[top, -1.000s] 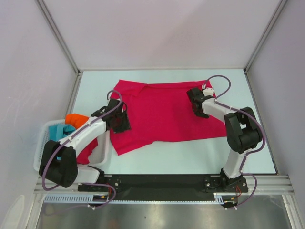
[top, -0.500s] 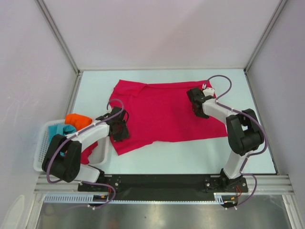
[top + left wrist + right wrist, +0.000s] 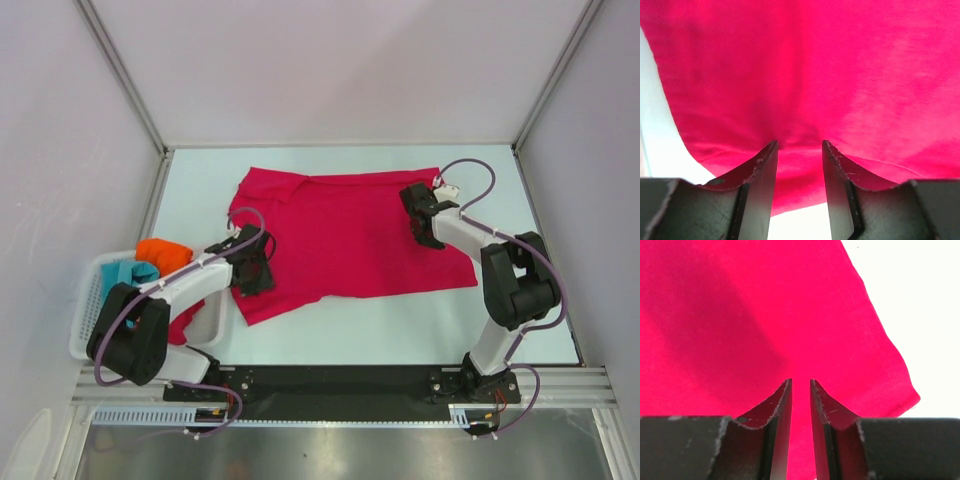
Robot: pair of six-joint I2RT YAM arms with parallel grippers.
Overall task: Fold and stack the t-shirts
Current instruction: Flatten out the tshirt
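**Crimson t-shirt laid out, first fold already made**

*Top external view.* One crimson t-shirt (image 3: 345, 240) spread flat across the middle of the bench (image 3: 200, 190), partly folded. Resting on its near-left part, the left gripper (image 3: 250, 272); on its far-right part, close to the edge, the right gripper (image 3: 422, 222). At the left edge of the bench, a white basket (image 3: 80, 330) holding the orange t-shirt (image 3: 163, 250) and the teal t-shirt (image 3: 135, 272), with a second crimson t-shirt (image 3: 183, 320) draped over its near wall. No folded stack anywhere in view.

*Left wrist view.* Jaws of the left gripper (image 3: 799, 145) parted by a moderate gap, tips down on the crimson t-shirt (image 3: 840, 75) near its edge. Faint creases running toward the tips; nothing visibly clamped. Bare bench (image 3: 655, 145) just beyond the cloth at lower left.

*Right wrist view.* Jaws of the right gripper (image 3: 800, 381) drawn narrow, only a slim gap between them, tips on the crimson t-shirt (image 3: 740, 315). Stitched edge just to the right, bare bench (image 3: 910, 300) beyond. Cannot be told whether any cloth is pinched.

*Step in hand (judged).* Taking hold at opposite sides ahead of the next fold; task at an early stage, three shirts waiting in the basket. Next move calling for a firm pinch by each gripper, then an even lift and carry-over together.

*Writing.* No brand, label or lettering legible in any view.
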